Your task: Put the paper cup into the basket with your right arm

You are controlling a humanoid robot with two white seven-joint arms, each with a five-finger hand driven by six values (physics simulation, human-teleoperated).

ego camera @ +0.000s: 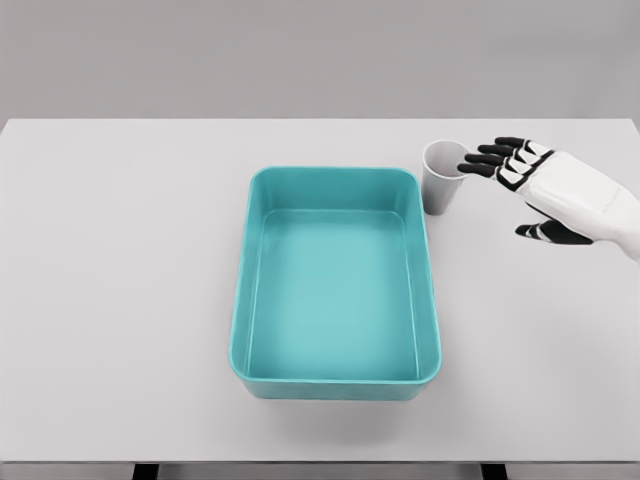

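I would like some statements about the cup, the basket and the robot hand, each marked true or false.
1. The paper cup stands upright on the table. True.
2. The cup is inside the basket. False: it stands outside, by the basket's far right corner.
3. The right robot hand has its fingers spread and holds nothing. True.
4. The basket holds a second cup. False: the basket is empty.
5. The left robot hand is over the basket. False: no left robot hand is in view.
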